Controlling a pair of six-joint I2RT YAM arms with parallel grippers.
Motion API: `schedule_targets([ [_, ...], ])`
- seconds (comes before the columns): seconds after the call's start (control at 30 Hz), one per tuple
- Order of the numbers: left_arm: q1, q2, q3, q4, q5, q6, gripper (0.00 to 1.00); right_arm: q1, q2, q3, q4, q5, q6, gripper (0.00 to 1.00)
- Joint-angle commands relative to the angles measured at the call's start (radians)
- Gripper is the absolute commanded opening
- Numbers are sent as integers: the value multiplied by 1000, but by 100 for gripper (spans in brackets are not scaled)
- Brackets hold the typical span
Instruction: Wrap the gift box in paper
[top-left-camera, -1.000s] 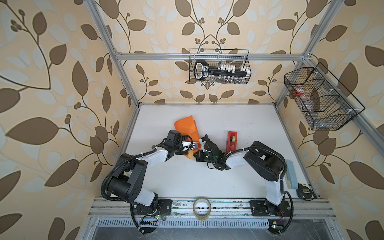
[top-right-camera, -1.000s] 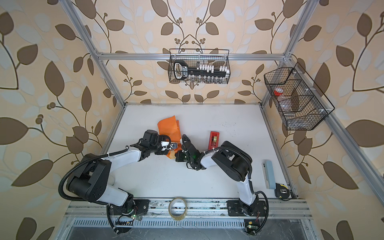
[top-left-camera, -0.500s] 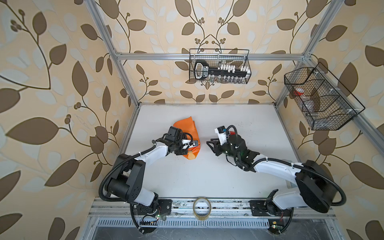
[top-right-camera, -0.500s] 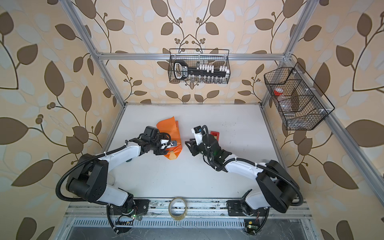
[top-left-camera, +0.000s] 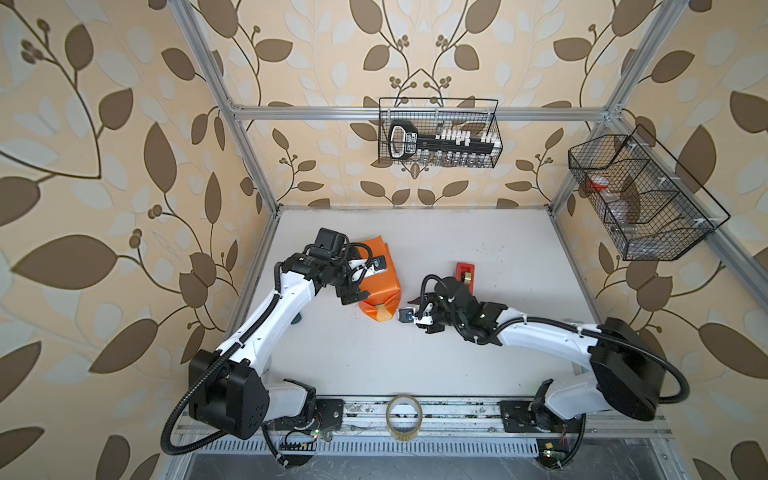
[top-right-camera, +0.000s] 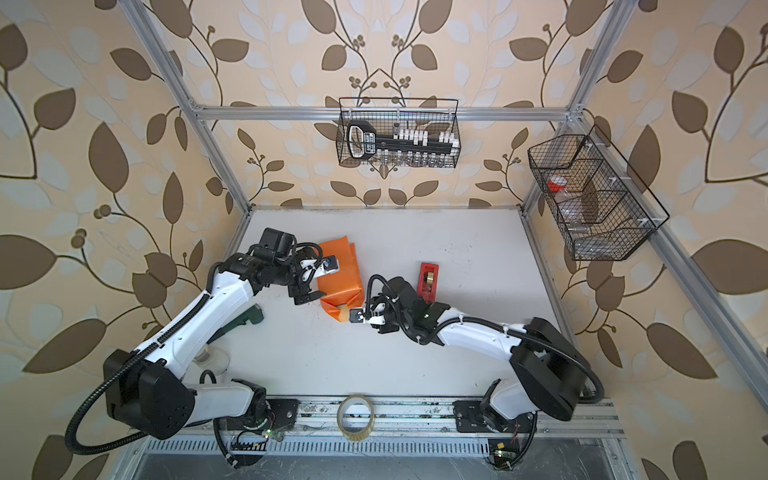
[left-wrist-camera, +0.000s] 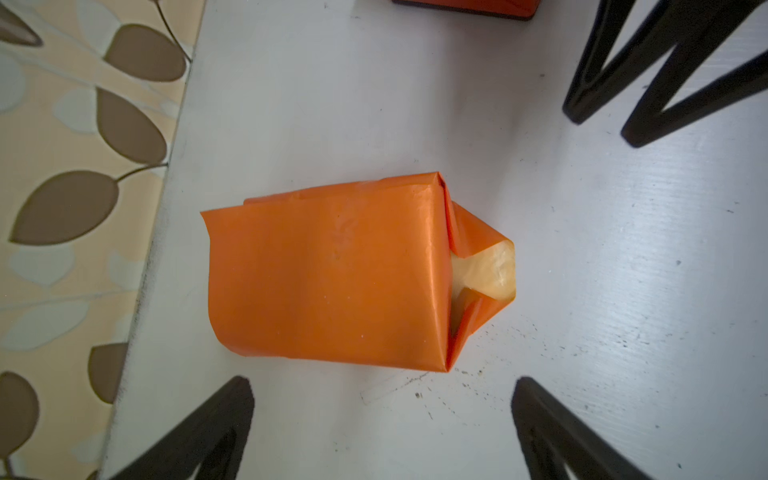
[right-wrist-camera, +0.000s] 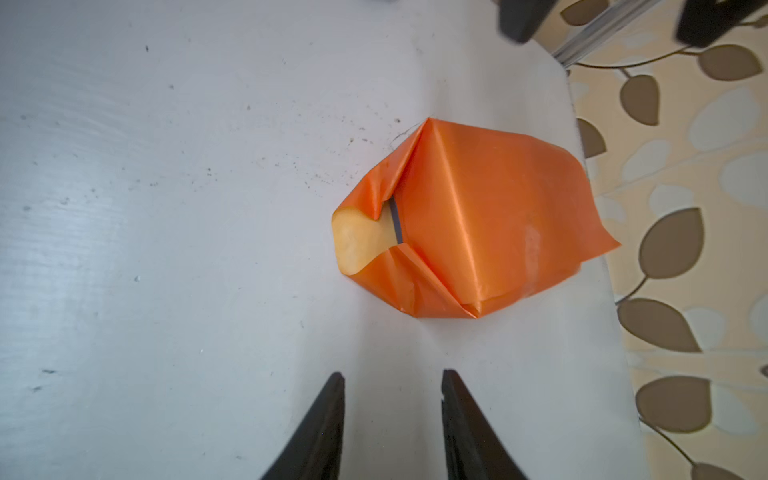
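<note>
The gift box is almost wholly hidden inside the orange paper (top-left-camera: 380, 286) (top-right-camera: 338, 274) on the white table. Only a slate-blue sliver of the box (right-wrist-camera: 397, 222) shows at the near end. There the side flaps are folded in and a yellow-tan tongue (left-wrist-camera: 490, 270) lies flat. My left gripper (top-left-camera: 369, 280) (left-wrist-camera: 382, 380) hangs wide open over the parcel's left side, holding nothing. My right gripper (top-left-camera: 409, 307) (right-wrist-camera: 393, 374) is a short way off that end, its jaws partly open with only bare table between them.
A red tape dispenser (top-left-camera: 465, 272) (top-right-camera: 429, 277) lies right of the parcel, behind my right wrist. A clear tape roll (top-left-camera: 404, 415) sits on the front rail. Wire baskets hang on the back wall (top-left-camera: 438, 137) and the right wall (top-left-camera: 640, 199). The parcel lies just left of the table's middle.
My right gripper has let go at the parcel's near end, swung away to the right, and now points at that end, partly open. My left gripper has opened wider.
</note>
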Motion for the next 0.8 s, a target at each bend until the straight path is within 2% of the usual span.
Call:
schedule_targets([
  [0.0,31,-34,-26,-78,4,-29,99,28,104,80,-90,0,-221,36],
  [0.23,54,-51,-100,-81,-24,39,99,38,279,179,-108,-10,-301,35],
  [0.47,60,-30,-109,-61,-20,52,99,31,379,263,-159,17,-318,33],
  [0.77,66,-17,-87,-72,-15,42,99,15,445,291,-122,73,-332,30],
])
